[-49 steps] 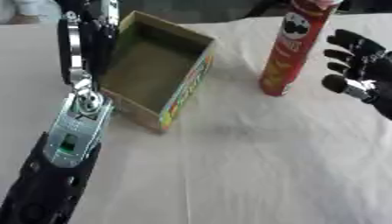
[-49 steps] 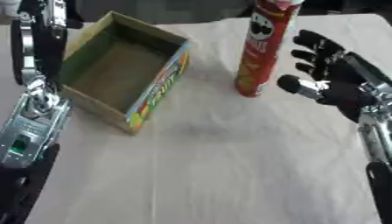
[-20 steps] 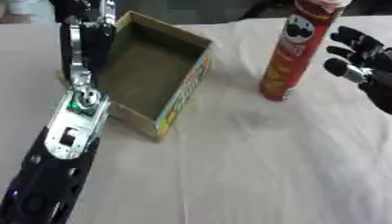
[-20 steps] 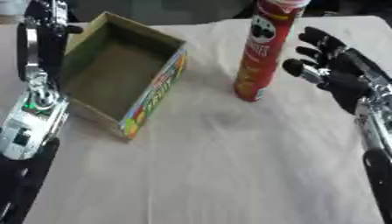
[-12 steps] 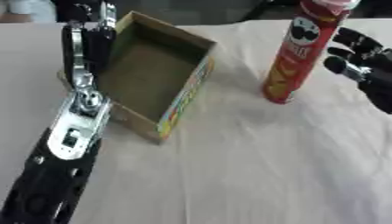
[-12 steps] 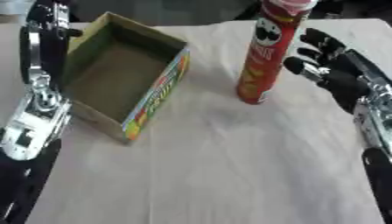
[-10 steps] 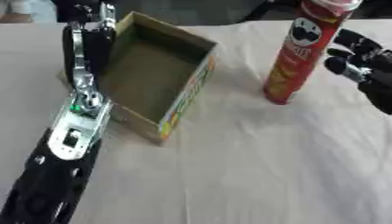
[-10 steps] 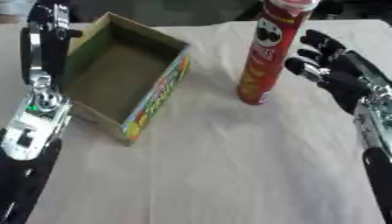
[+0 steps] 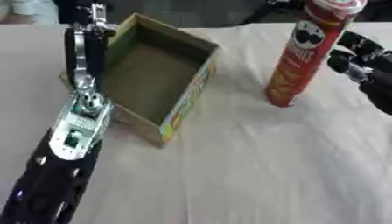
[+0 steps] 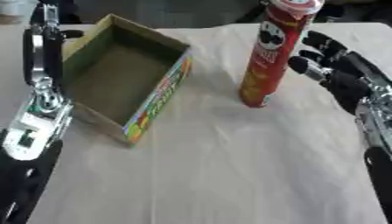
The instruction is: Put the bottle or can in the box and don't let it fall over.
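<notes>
A tall red crisps can with a pale lid stands upright on the cloth, right of the box. The open cardboard box has an olive inside and a colourful side wall, and nothing lies in it. My right hand is open just right of the can, at mid-height, with its fingertips close against the can's side; I cannot tell whether they touch. My left arm runs up the left side, and my left hand is at the box's far left corner, its shape unclear.
A white cloth covers the table, with open room in front of the box and the can. Dark shapes line the far edge behind the can.
My right hand has come in from the right and slightly higher, ending close beside the can. The can stays upright. The left arm has moved a little and lower; the box holds its place.
</notes>
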Motion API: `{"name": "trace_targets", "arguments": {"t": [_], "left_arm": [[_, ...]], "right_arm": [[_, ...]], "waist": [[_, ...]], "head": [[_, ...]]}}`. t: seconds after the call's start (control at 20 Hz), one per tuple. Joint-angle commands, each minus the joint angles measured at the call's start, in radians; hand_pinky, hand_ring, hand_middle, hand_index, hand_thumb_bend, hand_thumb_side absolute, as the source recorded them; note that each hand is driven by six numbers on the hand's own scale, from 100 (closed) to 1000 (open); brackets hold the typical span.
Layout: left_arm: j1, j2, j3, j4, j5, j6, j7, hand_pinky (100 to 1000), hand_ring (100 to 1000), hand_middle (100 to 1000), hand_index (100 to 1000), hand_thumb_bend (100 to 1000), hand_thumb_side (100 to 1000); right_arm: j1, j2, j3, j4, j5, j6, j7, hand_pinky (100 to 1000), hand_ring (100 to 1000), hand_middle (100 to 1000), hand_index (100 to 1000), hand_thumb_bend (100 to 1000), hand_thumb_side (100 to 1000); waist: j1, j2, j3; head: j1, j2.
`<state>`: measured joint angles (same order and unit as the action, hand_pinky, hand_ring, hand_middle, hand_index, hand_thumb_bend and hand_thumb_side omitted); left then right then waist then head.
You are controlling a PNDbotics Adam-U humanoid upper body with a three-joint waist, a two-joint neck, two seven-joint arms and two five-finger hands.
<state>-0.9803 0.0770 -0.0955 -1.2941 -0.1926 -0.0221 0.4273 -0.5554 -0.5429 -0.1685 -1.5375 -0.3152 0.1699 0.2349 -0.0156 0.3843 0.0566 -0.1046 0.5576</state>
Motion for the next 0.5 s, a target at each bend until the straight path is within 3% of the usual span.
{"name": "trace_targets", "arguments": {"t": [0.05,0.5], "left_arm": [[-0.032,0.014,0.003,-0.004,-0.006,-0.006,-0.006,661,1000,884,651,372,1000],[-0.049,0.028,0.005,0.011,-0.01,0.0,-0.053,691,1000,891,658,327,1000]], "right_arm": [[-0.02,-0.04,-0.014,0.0,-0.017,-0.005,-0.007,1000,1000,1000,1000,601,366],[-0.03,-0.048,-0.013,0.019,-0.047,0.001,-0.008,1000,1000,1000,1000,577,376]], "waist": [[-0.001,-0.019,0.001],[0.007,-0.025,0.013]], "head": [[-0.008,-0.019],[-0.045,-0.019]]}}
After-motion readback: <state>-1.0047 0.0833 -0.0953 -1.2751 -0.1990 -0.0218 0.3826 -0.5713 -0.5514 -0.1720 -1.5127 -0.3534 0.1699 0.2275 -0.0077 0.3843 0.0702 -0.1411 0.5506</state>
